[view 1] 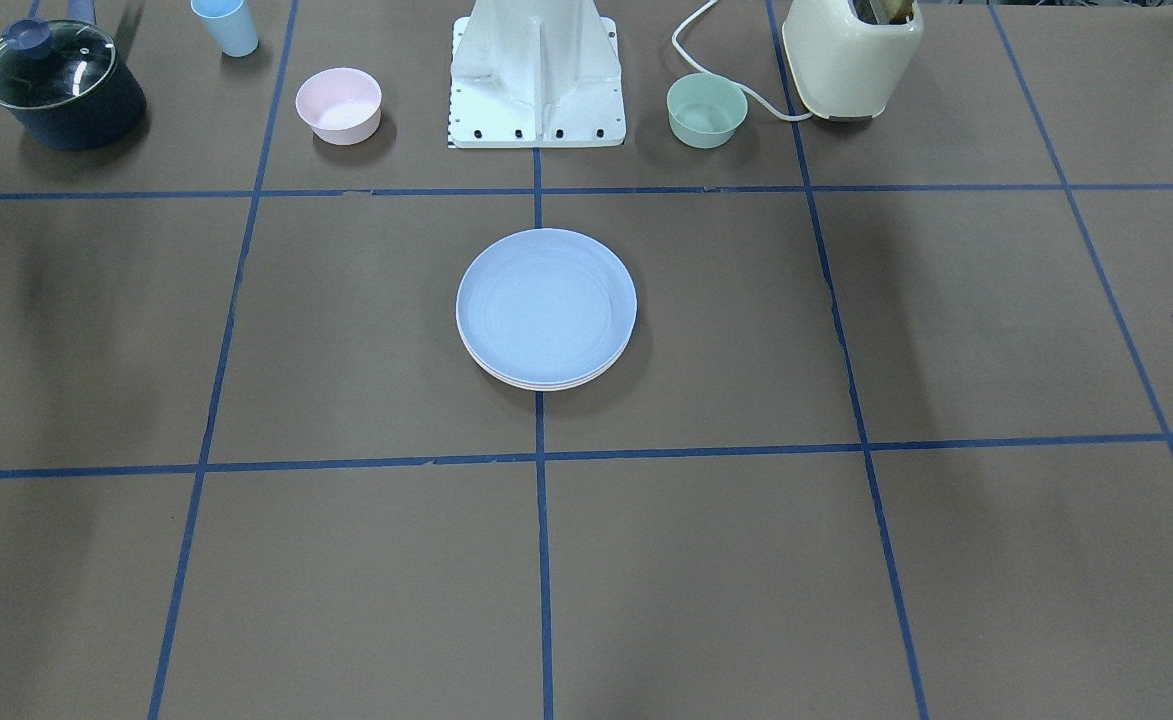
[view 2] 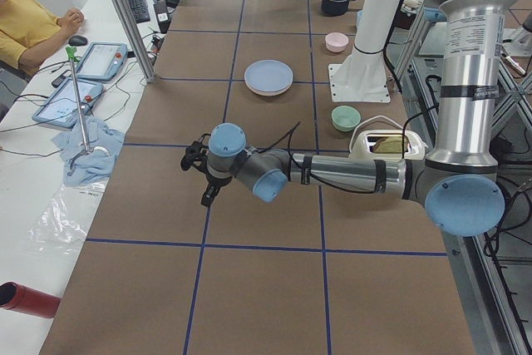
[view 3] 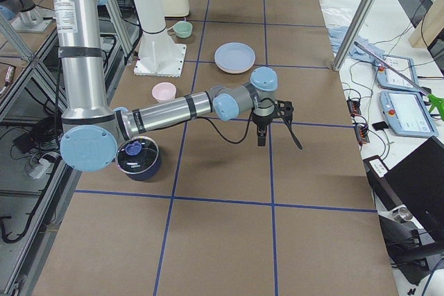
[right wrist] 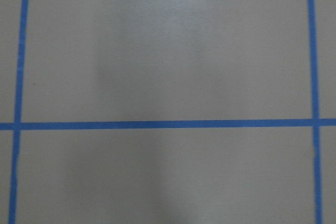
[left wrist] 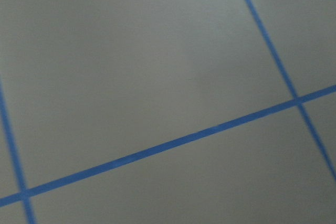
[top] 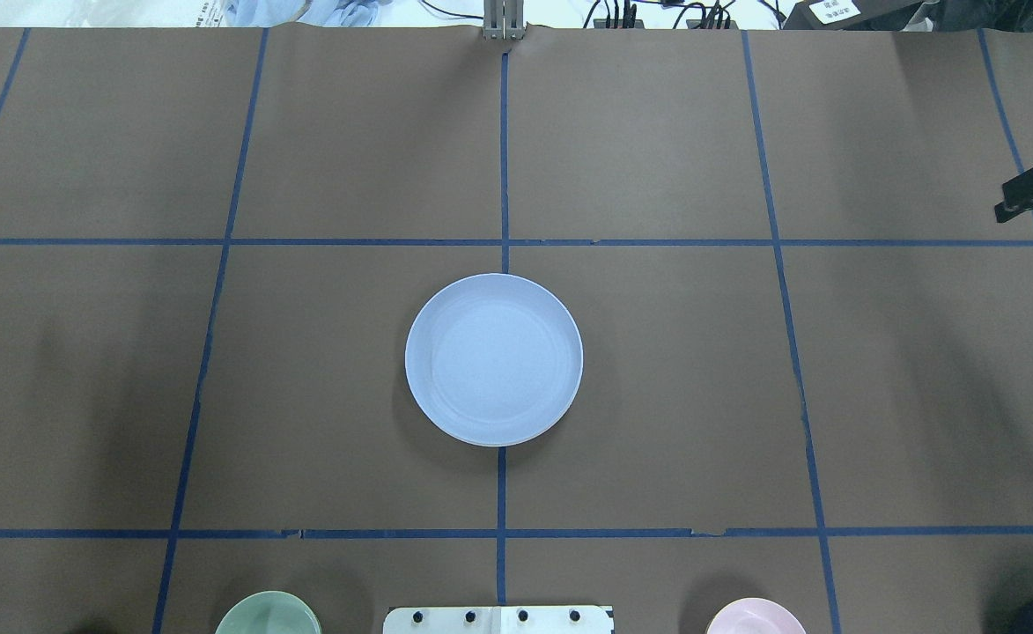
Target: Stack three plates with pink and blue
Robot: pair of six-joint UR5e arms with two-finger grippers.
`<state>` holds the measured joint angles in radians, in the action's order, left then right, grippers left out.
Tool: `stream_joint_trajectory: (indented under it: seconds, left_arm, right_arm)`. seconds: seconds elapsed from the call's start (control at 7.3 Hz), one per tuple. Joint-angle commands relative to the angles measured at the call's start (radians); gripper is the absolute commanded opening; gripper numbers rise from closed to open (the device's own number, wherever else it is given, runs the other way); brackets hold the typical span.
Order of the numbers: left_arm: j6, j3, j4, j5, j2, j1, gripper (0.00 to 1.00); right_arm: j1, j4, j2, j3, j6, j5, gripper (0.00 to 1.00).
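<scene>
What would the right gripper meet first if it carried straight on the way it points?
Probably the bare brown table: the right gripper points straight down, and its wrist view shows only tabletop and blue tape lines beneath. The stacked plates lie well aside.

Overhead and front views opposed, sharing the blue plate [top: 494, 359], 2 end views lengthwise, 2 wrist views near table [left wrist: 157, 51].

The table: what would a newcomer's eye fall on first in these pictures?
The light blue plate at the centre of the table, astride the middle tape line; the front view shows paler plate rims under it, so it tops a stack. Next, the left arm and right arm, stretched low toward opposite table ends, away from it.
</scene>
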<state>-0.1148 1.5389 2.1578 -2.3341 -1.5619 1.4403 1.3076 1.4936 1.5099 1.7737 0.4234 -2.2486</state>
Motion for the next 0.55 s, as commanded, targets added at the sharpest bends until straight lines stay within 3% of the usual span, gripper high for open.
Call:
stream_joint_trajectory:
  seconds: [0.0,0.14,0.41]
  left_arm:
    - [0.144,-0.055,-0.044,-0.004,0.0,0.132,1.0]
    - [0.142,-0.054,-0.093,-0.007,-0.018,0.135,1.0]
    - [0.145,-0.054,-0.128,-0.01,-0.047,0.135,1.0]
  right_arm:
    - [0.154,0.089,0.01,-0.078,-0.191,-0.079,1.0]
    - [0.191,0.086,0.045,-0.092,-0.259,-0.129,1.0]
    - [0.199,0.091,0.053,-0.094,-0.298,-0.121,1.0]
